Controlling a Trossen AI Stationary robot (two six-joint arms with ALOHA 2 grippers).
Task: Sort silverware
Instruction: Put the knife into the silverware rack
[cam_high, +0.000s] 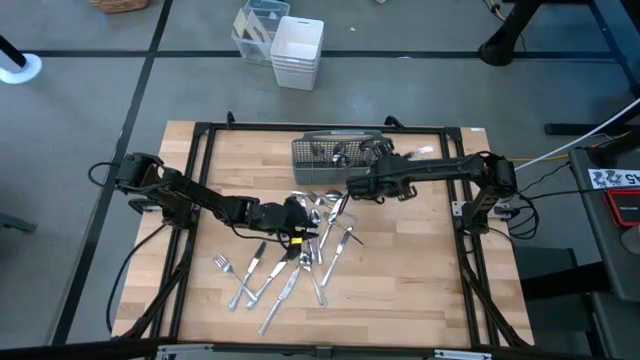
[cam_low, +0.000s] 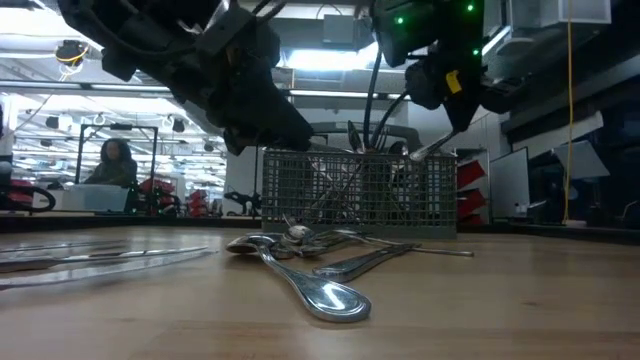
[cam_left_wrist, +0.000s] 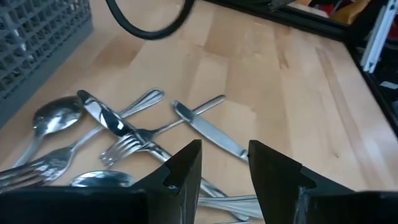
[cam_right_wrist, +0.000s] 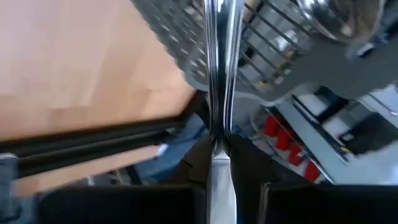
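Note:
Several silver forks, spoons and knives lie in a loose pile (cam_high: 300, 255) on the wooden table. The grey mesh caddy (cam_high: 335, 152) stands behind them with a few pieces upright in it. My left gripper (cam_left_wrist: 225, 165) hovers open and empty over the pile's far part, above a knife (cam_left_wrist: 211, 132) and a fork (cam_left_wrist: 124, 146). My right gripper (cam_right_wrist: 217, 162) is by the caddy's near right corner, shut on one slim piece of silverware (cam_low: 435, 148). I cannot tell what kind of piece it is. My right gripper pinches the silver piece (cam_right_wrist: 217, 146) partway along, at its narrow neck, between its two fingers, which lie in line with it. One end of the piece (cam_right_wrist: 219, 68) sticks out past the fingertips. It is lifted clear of the table and slants down toward the caddy's top (cam_low: 400, 155).
White and clear bins (cam_high: 285, 45) stand on the floor beyond the table. A black frame (cam_high: 200, 135) runs round the table top. Bare wood lies at the table's near right (cam_high: 420, 280). A person (cam_low: 112, 165) sits far off in the room.

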